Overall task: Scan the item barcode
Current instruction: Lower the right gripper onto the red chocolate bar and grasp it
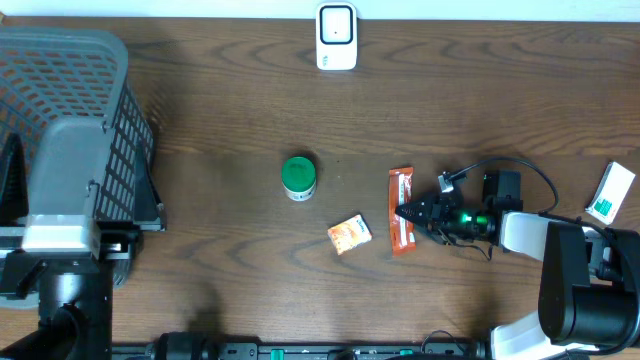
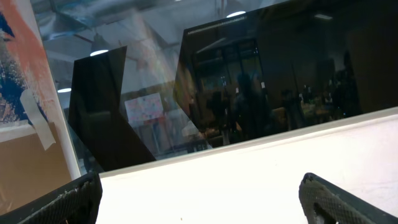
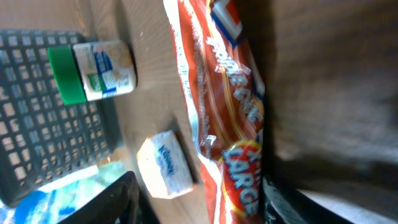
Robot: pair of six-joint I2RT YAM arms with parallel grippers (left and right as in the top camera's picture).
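Observation:
A long red snack packet [image 1: 401, 195] lies flat on the wooden table, right of centre. My right gripper [image 1: 407, 212] reaches it from the right at table level. In the right wrist view the packet [image 3: 217, 93] runs between the jaws of the right gripper [image 3: 198, 186]. One finger [image 3: 280, 199] is against the packet's edge; the other finger [image 3: 118, 199] stands well apart, so the gripper is open. A white device [image 1: 337, 37] stands at the table's far edge. The left gripper [image 2: 199, 186] is open and empty, pointing up at windows.
A green-lidded jar [image 1: 298, 177] stands mid-table. A small tissue pack [image 1: 350, 233] lies just left of the packet and also shows inside the right jaws' span [image 3: 165, 163]. A grey mesh basket [image 1: 120, 110] fills the left side. A white-and-green box [image 1: 610, 193] lies at the far right.

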